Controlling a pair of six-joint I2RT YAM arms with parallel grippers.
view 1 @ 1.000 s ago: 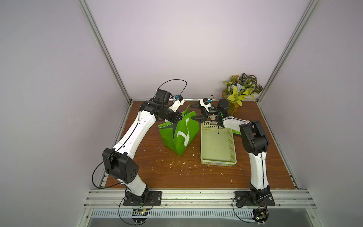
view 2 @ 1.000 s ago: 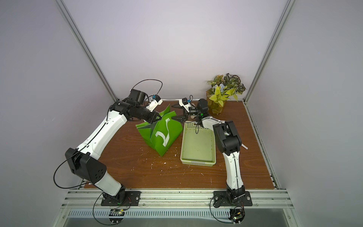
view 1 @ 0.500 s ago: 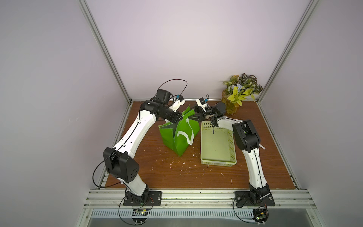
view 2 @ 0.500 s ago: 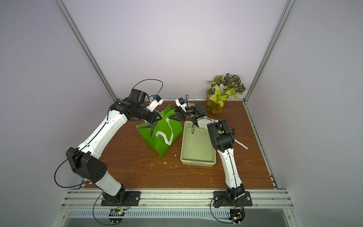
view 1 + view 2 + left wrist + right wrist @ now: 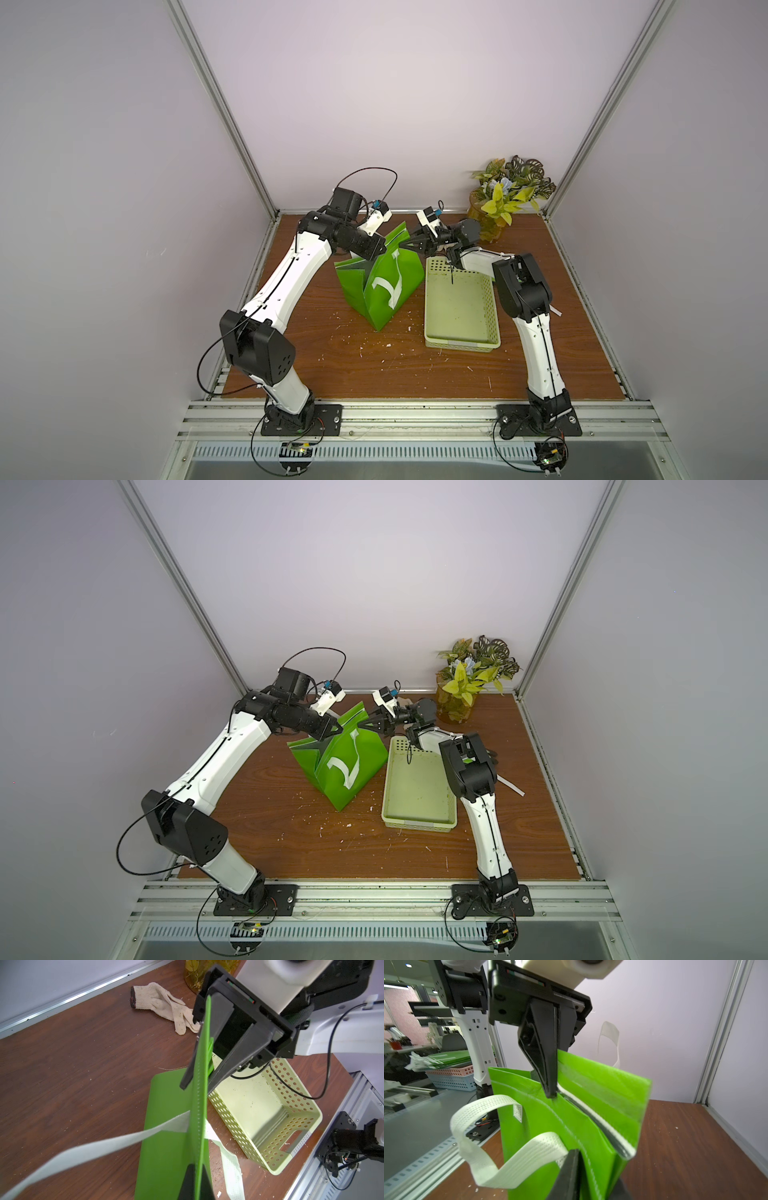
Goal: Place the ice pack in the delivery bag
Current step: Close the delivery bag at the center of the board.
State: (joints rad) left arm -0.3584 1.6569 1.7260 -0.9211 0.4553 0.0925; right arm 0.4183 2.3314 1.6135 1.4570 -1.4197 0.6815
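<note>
The right hand (image 5: 404, 246) is closing on the delivery bag (image 5: 384, 291).

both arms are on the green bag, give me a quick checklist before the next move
1. Left gripper grip on the bright green soft delivery bag rim: ok, jaws shut on it.
2. Right gripper grip on the opposite rim end: not yet, jaws still closing on it.
3. Bag mouth wide enough: not ok, only a narrow slit.
4. Bag upright on the brown wooden table: ok.
5. Ice pack located: cannot tell, none visible; the pale green perforated plastic basket is empty.
</note>
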